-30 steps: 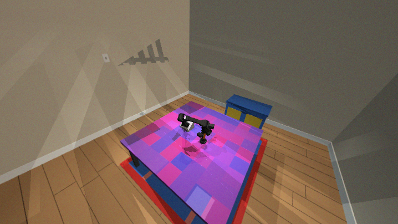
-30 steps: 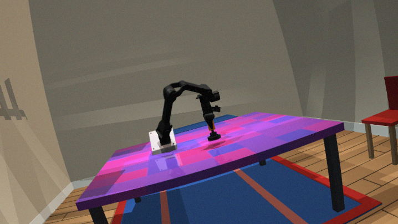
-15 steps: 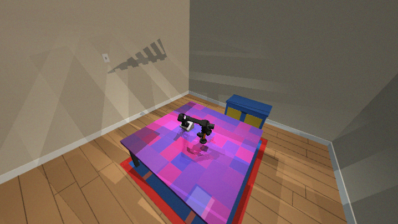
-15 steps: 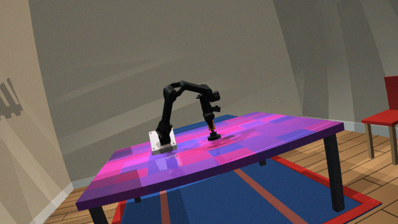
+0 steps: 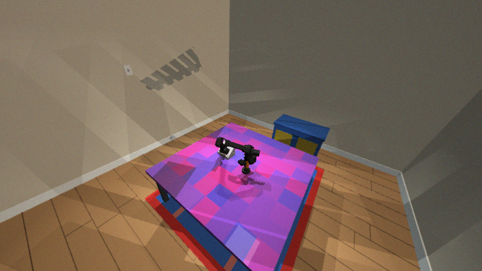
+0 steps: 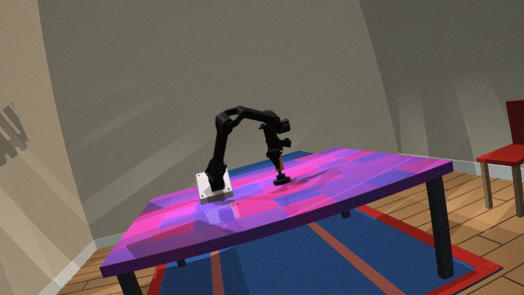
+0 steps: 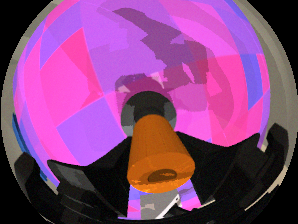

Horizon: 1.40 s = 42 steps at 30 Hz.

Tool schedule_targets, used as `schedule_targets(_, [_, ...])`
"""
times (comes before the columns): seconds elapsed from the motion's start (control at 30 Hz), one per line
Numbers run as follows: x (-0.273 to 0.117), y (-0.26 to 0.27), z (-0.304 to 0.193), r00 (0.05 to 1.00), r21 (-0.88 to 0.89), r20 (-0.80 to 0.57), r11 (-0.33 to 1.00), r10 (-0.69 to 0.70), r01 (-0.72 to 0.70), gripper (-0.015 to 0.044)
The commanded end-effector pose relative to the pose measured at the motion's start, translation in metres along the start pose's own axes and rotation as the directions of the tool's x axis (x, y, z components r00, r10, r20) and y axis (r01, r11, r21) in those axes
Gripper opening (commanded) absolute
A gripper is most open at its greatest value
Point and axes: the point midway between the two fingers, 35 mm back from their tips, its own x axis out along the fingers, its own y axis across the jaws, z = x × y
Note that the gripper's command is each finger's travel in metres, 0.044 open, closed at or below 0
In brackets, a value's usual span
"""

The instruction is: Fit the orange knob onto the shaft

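We see the end effector [image 5: 247,161] [image 6: 277,163] [image 7: 162,167] pinching the orange knob [image 5: 247,165] [image 6: 279,164] [image 7: 159,152] above the round pedestal [image 5: 246,170] [image 6: 282,179] [image 7: 131,114] — the knob hides the shaft's top in the wrist view. Our arm [image 5: 235,145] [image 6: 220,141] arches over, pointing downward at centre frame.

The knob [image 5: 247,165] [image 6: 280,163] [image 7: 159,155] covers the shaft's upper end in the wrist view. The gripper [image 5: 246,164] [image 6: 279,165] [image 7: 161,167] partly obscures the knob in the exterior view. The top view crops the tabletop's [image 5: 266,215] [image 6: 374,172] [image 7: 90,117] nearest corner.
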Motion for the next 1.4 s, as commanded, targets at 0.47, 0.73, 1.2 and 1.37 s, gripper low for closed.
schedule_targets(0.47, [0.0039,0.0013,-0.002,1.0,0.035,0.003,0.999,0.002,-0.002,0.0])
schedule_targets(0.73, [0.0004,0.0005,-0.0019,1.0,0.035,0.003,0.999,0.002,-0.002,0.0])
schedule_targets(1.2, [0.0006,0.0013,-0.0015,1.0,0.242,0.003,0.97,0.002,-0.002,0.0])
schedule_targets(1.37, [0.002,0.0016,-0.0021,1.0,0.242,0.003,0.97,0.002,-0.002,0.0])
